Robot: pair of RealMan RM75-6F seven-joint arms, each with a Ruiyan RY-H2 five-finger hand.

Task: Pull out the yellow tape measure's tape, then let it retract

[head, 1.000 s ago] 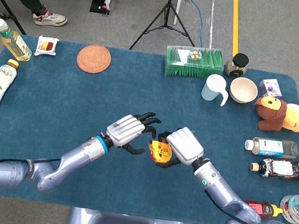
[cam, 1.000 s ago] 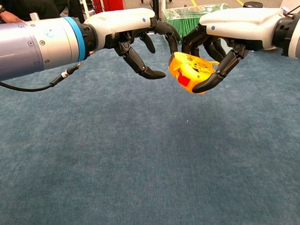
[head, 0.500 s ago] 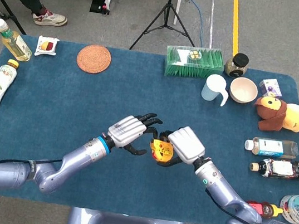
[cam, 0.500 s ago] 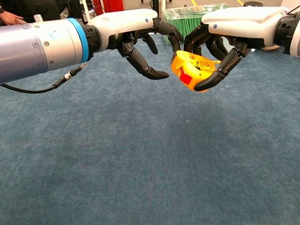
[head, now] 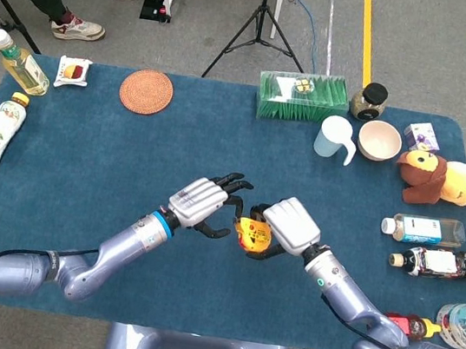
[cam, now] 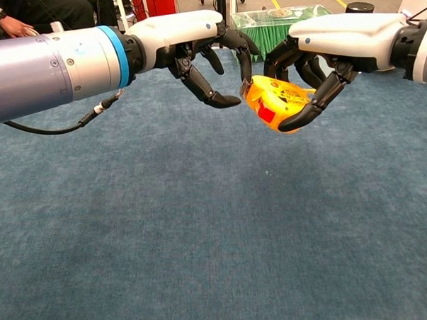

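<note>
Just above the blue table (head: 84,170), the right hand (head: 289,225) holds the yellow tape measure (cam: 276,100) in the air, with its dark fingers (cam: 317,99) curled around the case. There is one tape measure. It is tilted, with its red button facing down and toward the left hand (head: 201,202). It looks round, so a long side is hard to pick out. No tape can be seen sticking out.

The left hand is right beside the tape measure. One of its fingertips (cam: 244,77) comes down at the edge of the case that is nearest to it. The other fingers are spread apart and hold nothing. I cannot tell if that fingertip has caught the tape's end, because the spot is too small to make out.

Off to the side of the right hand lie three bottles (head: 424,229), a clear tub (head: 465,323) cut off by the picture edge, and one stuffed toy (head: 438,180). Farther out from the hands are one mug (head: 335,138), one bowl (head: 379,140), one jar (head: 370,99) and one green box (head: 302,96). Far out from the left hand are one round mat (head: 146,90), one snack packet (head: 73,72) and two bottles (head: 1,131).
</note>
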